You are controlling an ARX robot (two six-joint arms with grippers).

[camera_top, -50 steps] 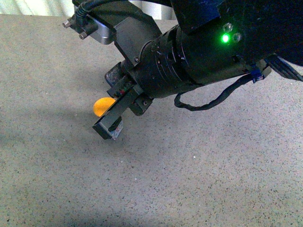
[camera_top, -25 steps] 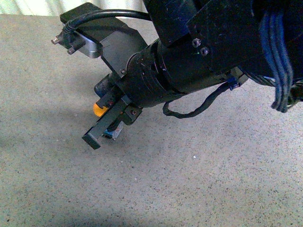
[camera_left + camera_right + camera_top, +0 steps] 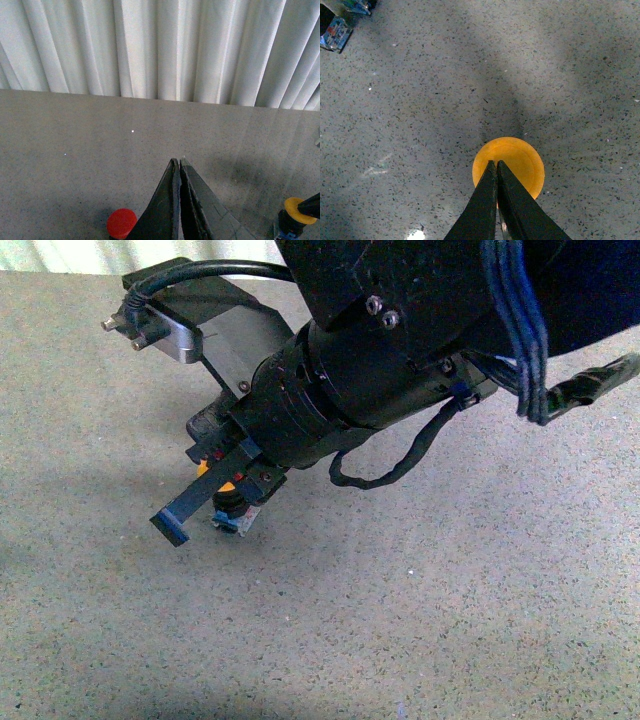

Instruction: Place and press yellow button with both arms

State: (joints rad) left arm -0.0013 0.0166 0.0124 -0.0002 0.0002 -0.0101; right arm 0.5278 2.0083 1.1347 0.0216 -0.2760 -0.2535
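Observation:
The yellow button (image 3: 229, 502) stands upright on the speckled table, with only slivers of its orange cap and its black collar and blue base showing under my right arm. My right gripper (image 3: 171, 526) is shut and empty. In the right wrist view its tips (image 3: 495, 163) lie over the middle of the yellow cap (image 3: 520, 162); whether they touch it I cannot tell. My left gripper (image 3: 177, 162) is shut and empty, low over the table. It is apart from the yellow button (image 3: 299, 211), which shows at the edge of the left wrist view.
A red button (image 3: 121, 223) stands close beside the left fingers. Blue-and-clear blocks (image 3: 335, 33) lie at a corner of the right wrist view. White curtains (image 3: 160, 45) hang behind the table's far edge. The right arm's body (image 3: 400, 350) fills the upper front view.
My right arm has shifted left and lower in the front view. Its shut fingers now cover most of the orange cap, which showed plainly a second ago.

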